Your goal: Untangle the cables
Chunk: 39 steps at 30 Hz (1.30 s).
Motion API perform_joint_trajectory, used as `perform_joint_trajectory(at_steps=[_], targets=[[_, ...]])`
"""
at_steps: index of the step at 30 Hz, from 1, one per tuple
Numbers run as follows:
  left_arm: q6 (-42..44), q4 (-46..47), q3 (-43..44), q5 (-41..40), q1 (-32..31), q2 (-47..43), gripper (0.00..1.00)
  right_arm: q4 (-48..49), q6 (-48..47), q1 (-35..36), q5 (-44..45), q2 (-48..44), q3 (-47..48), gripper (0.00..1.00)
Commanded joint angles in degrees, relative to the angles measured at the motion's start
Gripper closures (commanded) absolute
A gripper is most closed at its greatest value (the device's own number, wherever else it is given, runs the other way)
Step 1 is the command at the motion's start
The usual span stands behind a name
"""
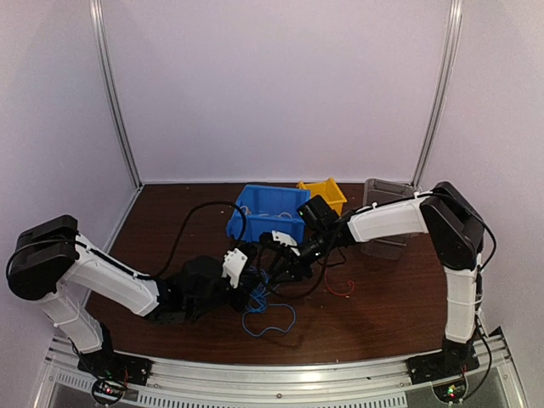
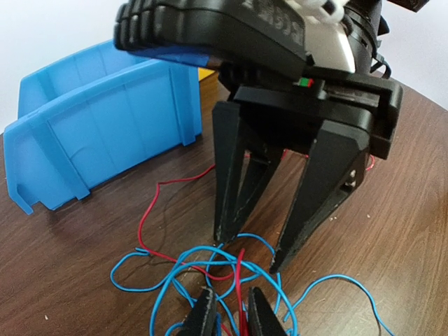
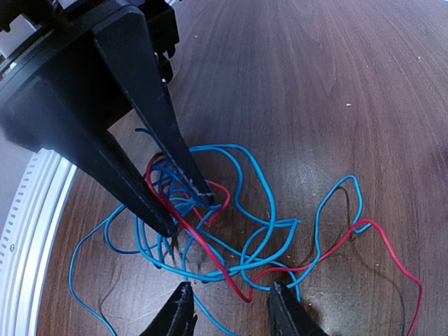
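Observation:
The cables, thin blue (image 3: 260, 183) and red (image 3: 381, 239) strands, lie knotted on the brown table (image 1: 391, 297) between both arms. From the top view the tangle (image 1: 260, 299) sits in front of the blue bin. My left gripper (image 2: 231, 316) is part open around a red strand and blue strands at the knot. In the right wrist view its fingertips (image 3: 185, 213) stand apart around a dense blue bundle. My right gripper (image 3: 231, 306) stands open low over the tangle, with loops lying between its fingertips. Its two fingers (image 2: 227, 210) point down at the wires just beyond my left jaws.
A blue bin (image 1: 268, 212) stands behind the tangle, close to the left gripper's far side (image 2: 105, 119). A yellow bin (image 1: 324, 194) and a grey box (image 1: 387, 217) stand further back right. A loose red strand (image 1: 340, 286) lies to the right. The table's front rail (image 1: 272, 374) is near.

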Motion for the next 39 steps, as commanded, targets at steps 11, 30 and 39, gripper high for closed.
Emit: perform_joint_trajectory(at_steps=[11,30,39], targets=[[-1.5,5.1,-0.7,-0.3,-0.2,-0.3,0.79,5.4,3.8,0.7,-0.8,0.7,-0.1,0.96],[-10.5,-2.8,-1.0,7.9,1.0,-0.3,0.58,-8.5,-14.3,-1.0,13.2,-10.4,-8.0,0.71],[-14.9,-4.8,0.8,11.8,2.6,2.8,0.57,-7.1,-16.1,0.7,16.2,-7.1,-6.7,0.64]])
